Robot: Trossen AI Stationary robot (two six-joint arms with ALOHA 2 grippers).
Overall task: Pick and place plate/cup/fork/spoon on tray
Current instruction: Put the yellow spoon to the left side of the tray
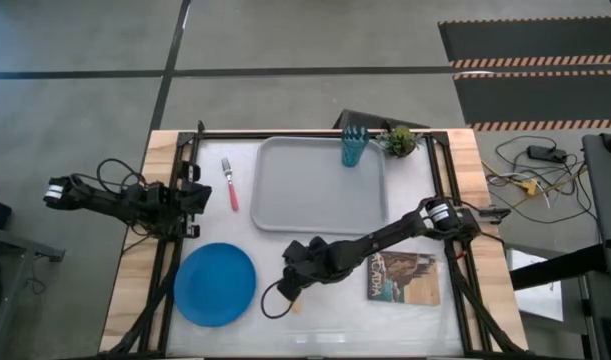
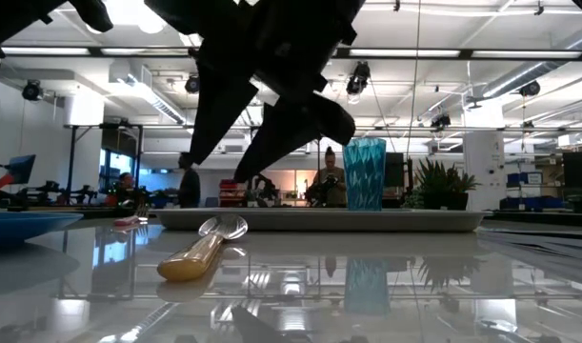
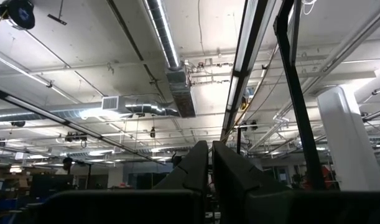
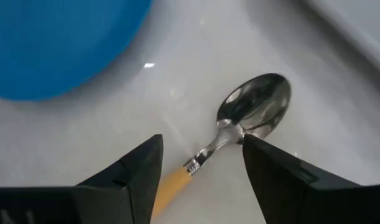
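The orange-handled spoon [image 4: 239, 121] lies flat on the white table, between the blue plate [image 1: 215, 284] and the grey tray [image 1: 320, 185]; it also shows in the low view [image 2: 200, 252]. My right gripper [image 4: 202, 152] is open above it. Its fingers stand on either side of the spoon's neck, clear of it in the low view [image 2: 219, 170]. The teal cup [image 1: 354, 147] stands upright in the tray's far right corner. The pink-handled fork [image 1: 229, 183] lies on the table left of the tray. My left gripper [image 1: 197, 190] waits at the table's left edge, shut [image 3: 210, 162], pointing up.
A brown picture-covered book [image 1: 402, 277] lies right of my right gripper. A small green potted plant [image 1: 401, 141] stands at the far edge beside the tray. Bare white table lies along the near edge. People show in the room beyond the table.
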